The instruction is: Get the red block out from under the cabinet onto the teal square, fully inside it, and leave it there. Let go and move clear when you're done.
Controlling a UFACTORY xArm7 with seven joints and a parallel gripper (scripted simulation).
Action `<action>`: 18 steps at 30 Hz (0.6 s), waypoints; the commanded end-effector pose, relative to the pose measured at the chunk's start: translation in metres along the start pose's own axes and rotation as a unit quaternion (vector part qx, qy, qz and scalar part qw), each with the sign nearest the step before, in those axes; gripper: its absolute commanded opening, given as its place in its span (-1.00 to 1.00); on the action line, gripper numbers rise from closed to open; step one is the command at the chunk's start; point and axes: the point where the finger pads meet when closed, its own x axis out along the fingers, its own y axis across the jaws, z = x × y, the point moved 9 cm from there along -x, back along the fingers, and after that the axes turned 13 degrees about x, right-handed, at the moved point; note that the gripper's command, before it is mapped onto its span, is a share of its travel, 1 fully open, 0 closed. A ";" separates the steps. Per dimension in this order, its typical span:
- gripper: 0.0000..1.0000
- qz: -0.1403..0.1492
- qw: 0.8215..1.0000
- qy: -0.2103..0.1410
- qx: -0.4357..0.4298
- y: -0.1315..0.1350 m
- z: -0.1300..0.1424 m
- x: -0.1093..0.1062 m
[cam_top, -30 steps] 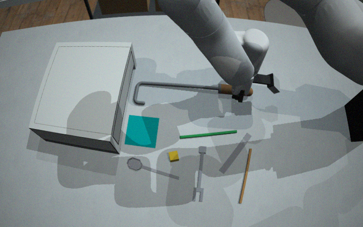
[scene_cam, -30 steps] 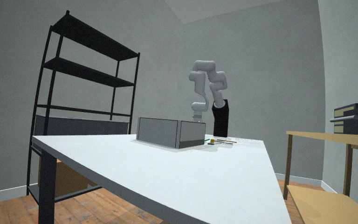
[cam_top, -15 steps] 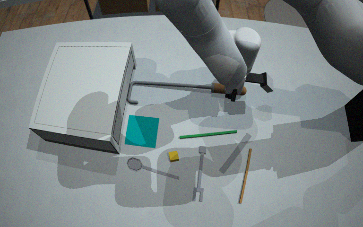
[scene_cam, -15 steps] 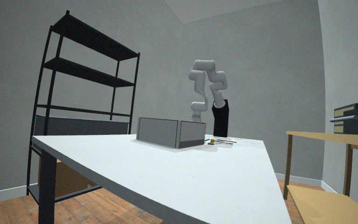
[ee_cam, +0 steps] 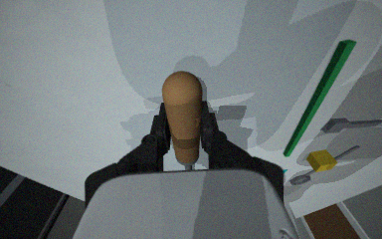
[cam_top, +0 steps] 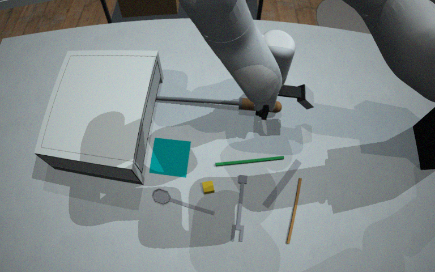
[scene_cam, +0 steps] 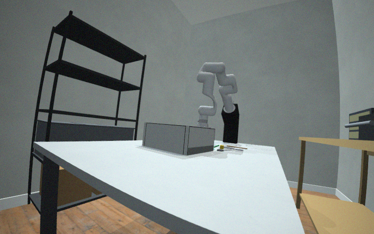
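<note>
My gripper (cam_top: 263,112) is shut on the brown wooden handle (cam_top: 260,105) of a long grey hook tool (cam_top: 197,100); the wrist view shows the handle (ee_cam: 182,117) between the black fingers. The rod runs left from the handle, and its far end goes under the right edge of the white cabinet (cam_top: 99,107), where it is hidden. The teal square (cam_top: 170,156) lies flat on the table right beside the cabinet's front right corner, and nothing is on it. The red block shows in no view.
A green stick (cam_top: 249,160), a small yellow cube (cam_top: 208,186), a grey round-headed tool (cam_top: 179,201), a grey forked tool (cam_top: 239,208), a grey flat bar (cam_top: 281,183) and a tan stick (cam_top: 294,210) lie in front of the gripper. A black shelf (scene_cam: 88,82) stands behind the table.
</note>
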 end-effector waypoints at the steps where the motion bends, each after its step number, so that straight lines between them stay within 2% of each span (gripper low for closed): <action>1: -1.00 0.000 1.000 0.001 0.000 0.002 0.012 0.000; 18: -1.00 0.000 1.000 0.001 0.000 0.013 0.057 0.000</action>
